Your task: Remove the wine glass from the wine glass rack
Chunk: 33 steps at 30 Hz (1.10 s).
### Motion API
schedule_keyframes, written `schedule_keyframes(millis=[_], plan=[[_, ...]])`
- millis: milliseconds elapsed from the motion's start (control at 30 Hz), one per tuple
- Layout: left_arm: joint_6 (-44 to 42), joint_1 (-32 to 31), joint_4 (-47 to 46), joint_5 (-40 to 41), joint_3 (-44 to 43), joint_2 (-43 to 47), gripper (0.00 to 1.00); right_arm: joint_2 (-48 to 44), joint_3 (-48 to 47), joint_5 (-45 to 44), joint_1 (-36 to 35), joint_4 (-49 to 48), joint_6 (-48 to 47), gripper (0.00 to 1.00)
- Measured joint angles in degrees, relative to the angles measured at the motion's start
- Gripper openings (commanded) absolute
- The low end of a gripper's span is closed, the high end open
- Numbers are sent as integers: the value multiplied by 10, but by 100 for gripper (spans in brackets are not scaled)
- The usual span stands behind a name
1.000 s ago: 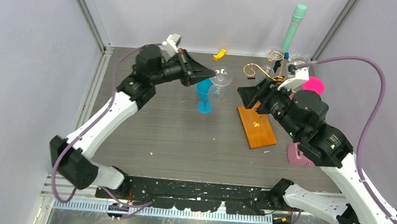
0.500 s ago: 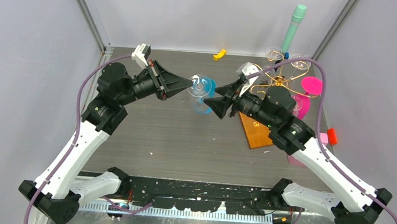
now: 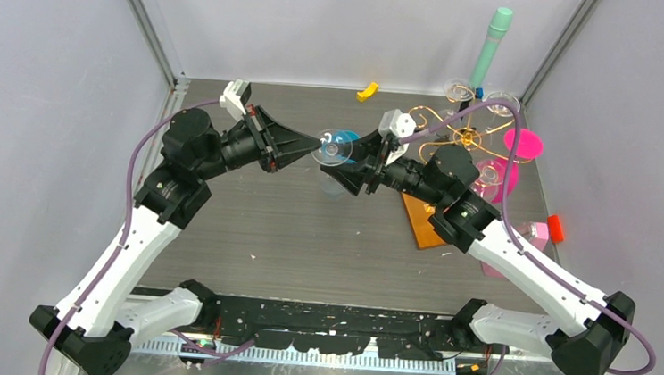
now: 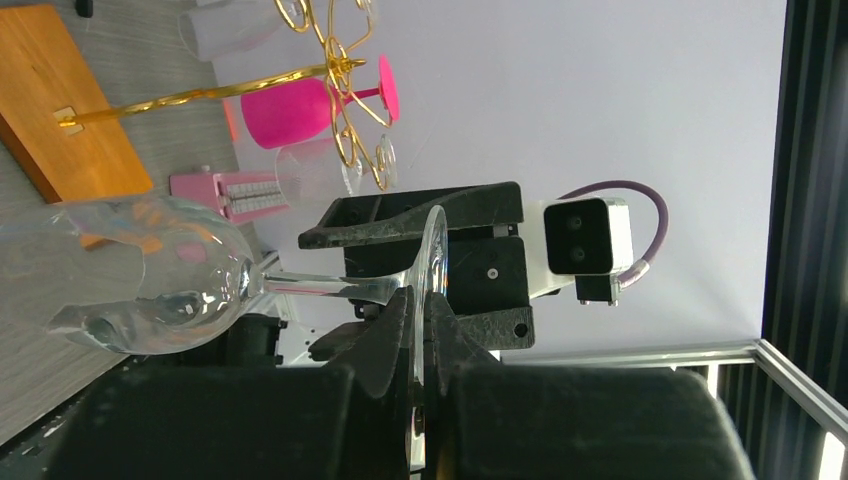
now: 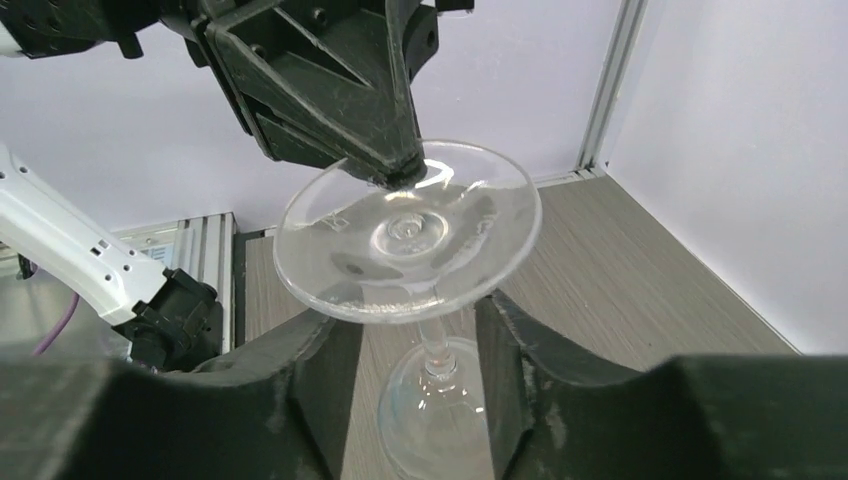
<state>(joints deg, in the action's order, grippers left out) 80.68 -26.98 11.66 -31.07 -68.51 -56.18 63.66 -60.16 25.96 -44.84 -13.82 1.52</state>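
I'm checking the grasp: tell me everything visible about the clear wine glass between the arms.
The clear wine glass is empty, transparent: round foot, thin stem, rounded bowl. It is held in the air, the shut left tool pinching its foot's rim. The open right tool straddles its stem, apparently not touching.

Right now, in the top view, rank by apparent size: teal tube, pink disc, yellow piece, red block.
1. Teal tube, largest.
2. Pink disc.
3. Yellow piece and red block look about alike, so unranked.
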Motion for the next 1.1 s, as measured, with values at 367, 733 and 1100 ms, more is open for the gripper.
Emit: schedule_keyframes(millis=[367,733,1100], plan=[[49,3,-21,3,32,6,4,33,-8,12,-4,-10,-7,1],[28,6,-39,22,34,12,88,34,11,-56,-9,-64,39,0],[-54,53,6,44,101,58,100,28,28,-261,-9,-197,201,0]])
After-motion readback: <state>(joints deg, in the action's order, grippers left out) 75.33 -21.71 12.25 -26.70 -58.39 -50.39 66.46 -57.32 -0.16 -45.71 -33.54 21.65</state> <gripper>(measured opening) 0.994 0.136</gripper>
